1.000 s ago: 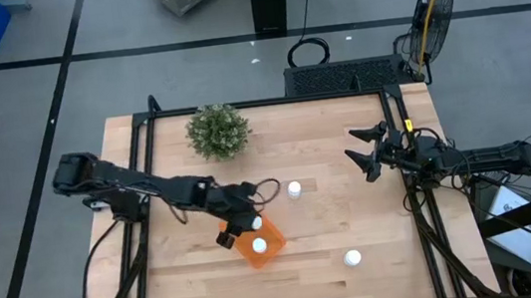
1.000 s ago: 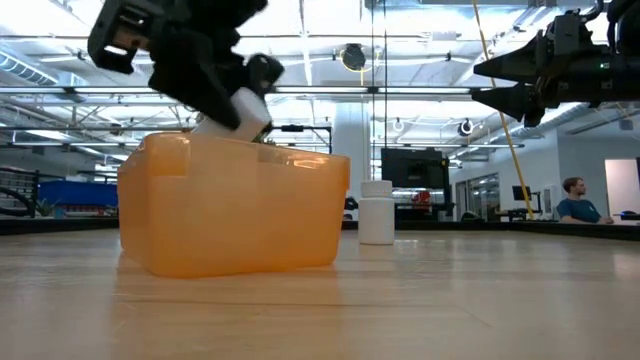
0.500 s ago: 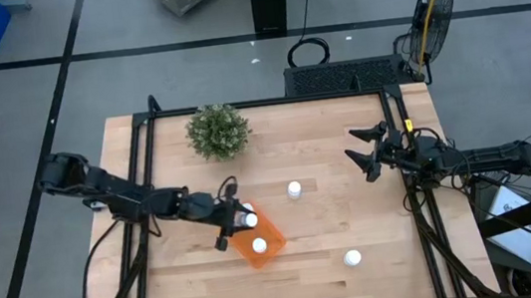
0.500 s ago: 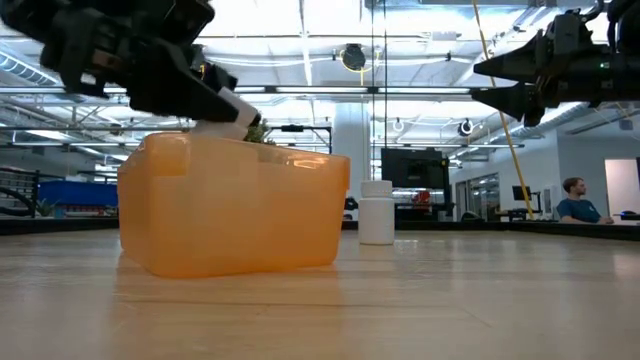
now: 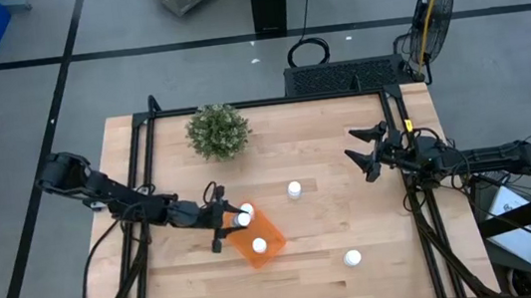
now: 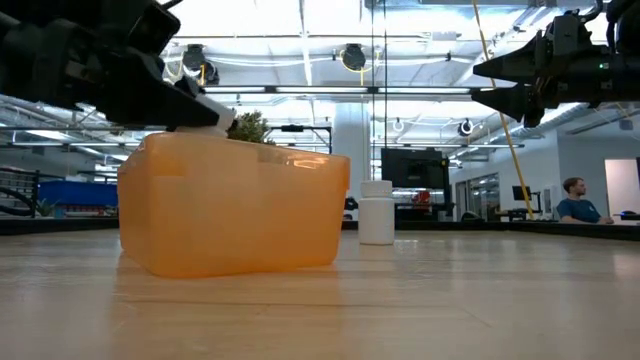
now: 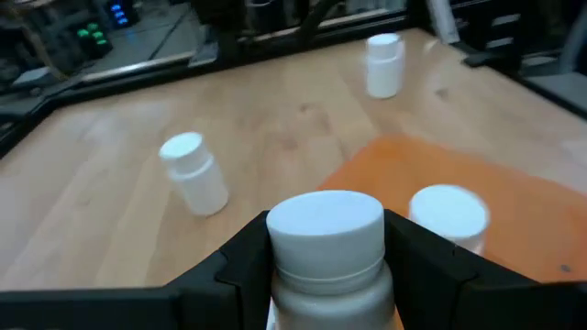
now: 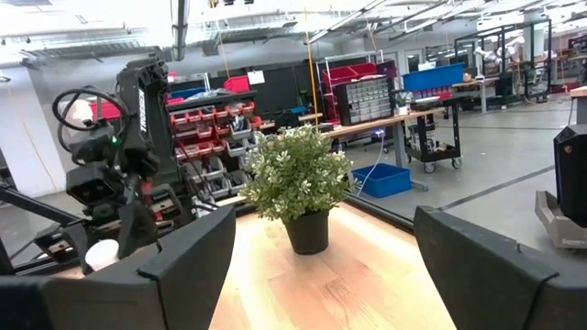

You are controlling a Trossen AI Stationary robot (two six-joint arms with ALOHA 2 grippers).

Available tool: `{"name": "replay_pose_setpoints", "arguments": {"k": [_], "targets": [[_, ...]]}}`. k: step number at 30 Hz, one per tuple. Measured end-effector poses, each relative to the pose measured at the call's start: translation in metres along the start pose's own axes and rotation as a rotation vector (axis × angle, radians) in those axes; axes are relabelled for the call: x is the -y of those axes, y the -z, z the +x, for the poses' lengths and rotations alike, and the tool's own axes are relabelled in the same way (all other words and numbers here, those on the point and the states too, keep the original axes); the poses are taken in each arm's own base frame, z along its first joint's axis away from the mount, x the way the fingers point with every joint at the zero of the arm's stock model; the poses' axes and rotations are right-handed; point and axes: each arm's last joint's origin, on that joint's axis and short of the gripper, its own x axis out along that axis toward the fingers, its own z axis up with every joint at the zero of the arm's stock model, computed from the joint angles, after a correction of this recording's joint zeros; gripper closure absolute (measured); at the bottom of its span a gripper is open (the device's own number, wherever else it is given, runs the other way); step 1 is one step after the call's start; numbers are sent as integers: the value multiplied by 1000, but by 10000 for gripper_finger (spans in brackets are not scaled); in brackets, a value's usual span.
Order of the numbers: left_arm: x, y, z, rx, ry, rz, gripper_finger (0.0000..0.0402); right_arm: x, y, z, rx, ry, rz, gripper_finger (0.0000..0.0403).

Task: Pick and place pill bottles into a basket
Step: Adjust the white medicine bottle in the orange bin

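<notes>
My left gripper [image 5: 230, 220] is shut on a white pill bottle [image 7: 325, 246] at the left corner of the orange basket [image 5: 264, 241]. In the low view the bottle [image 6: 216, 119] is just above the basket's rim [image 6: 180, 140]. One bottle [image 5: 258, 245] stands inside the basket. Another bottle [image 5: 247, 208] is inside the basket at its far corner. Two more bottles stand on the table, one [image 5: 294, 189] at mid-table and one [image 5: 353, 257] near the front. My right gripper [image 5: 366, 154] is open and empty, held high at the right edge. My left gripper pinches the bottle between its two fingers [image 7: 240, 266], one on each side of the body just below the cap [image 7: 282, 268]. The fingers come at it from the table's left, slanting down. The bottle is lifted clear, cap up, over the basket's left corner.
A round green plant [image 5: 217, 131] in a pot stands at the far left of the table. Black frame rails [image 5: 139, 183] run along the table's sides. Bare wood lies between the basket and my right arm. A person [image 6: 576, 200] sits far off in the room.
My left gripper has drawn back toward the table's left edge with the bottle, from over the basket's middle to its left corner. The arm has dropped lower and flatter. The gripper stays shut on the bottle, which stays clear of the basket.
</notes>
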Motion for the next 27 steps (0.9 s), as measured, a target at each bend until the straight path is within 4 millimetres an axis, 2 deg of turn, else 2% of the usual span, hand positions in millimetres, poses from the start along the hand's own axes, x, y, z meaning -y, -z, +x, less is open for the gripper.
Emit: {"name": "replay_pose_setpoints", "arguments": {"k": [12, 17, 27], "targets": [[9, 9, -12, 75, -38, -43, 227, 0, 0, 0, 0, 1, 0, 78], [13, 15, -7, 77, -39, -44, 227, 0, 0, 0, 0, 1, 0, 78], [21, 41, 14, 133, -36, -86, 227, 0, 0, 0, 0, 1, 0, 78]]}}
